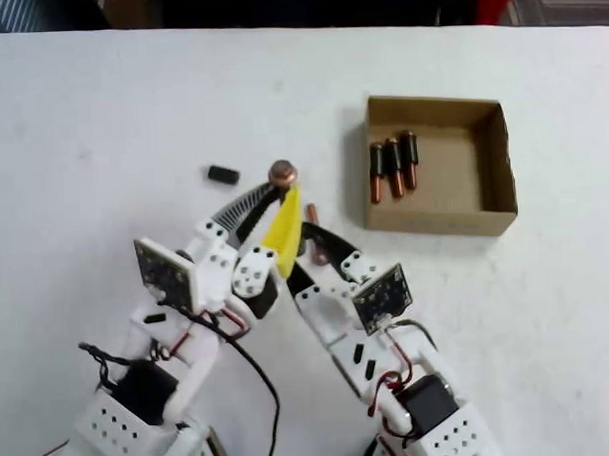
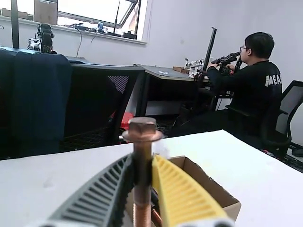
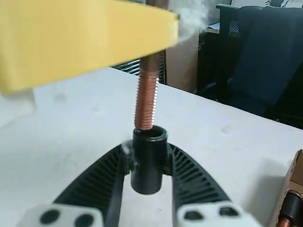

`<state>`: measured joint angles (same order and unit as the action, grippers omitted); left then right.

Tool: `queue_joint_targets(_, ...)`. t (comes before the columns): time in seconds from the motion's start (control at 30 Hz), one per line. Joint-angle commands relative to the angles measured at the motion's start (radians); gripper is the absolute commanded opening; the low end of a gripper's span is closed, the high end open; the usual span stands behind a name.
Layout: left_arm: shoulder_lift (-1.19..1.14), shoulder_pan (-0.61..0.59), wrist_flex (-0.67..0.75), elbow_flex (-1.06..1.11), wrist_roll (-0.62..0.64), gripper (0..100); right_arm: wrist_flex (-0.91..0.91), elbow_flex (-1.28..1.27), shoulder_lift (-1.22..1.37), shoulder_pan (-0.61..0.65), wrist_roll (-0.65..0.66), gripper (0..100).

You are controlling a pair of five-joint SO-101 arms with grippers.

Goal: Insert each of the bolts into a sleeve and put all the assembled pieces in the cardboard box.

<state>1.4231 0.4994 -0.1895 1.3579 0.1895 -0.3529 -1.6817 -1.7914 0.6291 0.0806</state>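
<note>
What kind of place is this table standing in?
Probably an office or a lab workroom: a black office chair stands behind the white table, and a desk stands near a window.

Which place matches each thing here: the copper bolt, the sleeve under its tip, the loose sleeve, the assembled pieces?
Things:
1 copper bolt
2 sleeve under its tip
3 loose sleeve
4 assembled pieces

Places:
A lying on the table
B inside the cardboard box
C gripped by the right jaws
D gripped by the left jaws

Pairs: 1-D, 2-C, 3-A, 4-B
</note>
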Motion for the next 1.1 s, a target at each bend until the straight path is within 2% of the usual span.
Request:
queue_joint_targets(0.0,0.022,0.010,0.044,-0.009,0.017,2,0.028,-0.006,-0.012,0.008,-0.012,1.6)
queue_joint_targets(0.23,0.022,0.012,0.057,0.008,0.018,2,0.028,-0.006,-0.012,0.008,-0.012,1.6)
queue_joint_targets(0.37,0.025,0.013,0.184,0.084,0.015,2,0.028,-0.006,-0.012,0.007,-0.012,1.6)
queue_joint_targets(0.43,0.027,0.013,0.201,0.095,0.015,2,0.028,-0.006,-0.012,0.005,-0.012,1.6)
queue_joint_targets(0.63,0.025,0.013,0.187,0.101,0.021,2,0.028,-0.006,-0.012,0.004,-0.012,1.6)
queue_joint_targets(0.87,0.028,0.013,0.051,0.095,0.021,2,0.027,-0.008,-0.012,-0.030,-0.008,1.6)
queue_joint_targets(1.07,0.028,0.013,0.052,0.140,0.015,2,0.028,-0.006,-0.012,-0.059,-0.011,1.6)
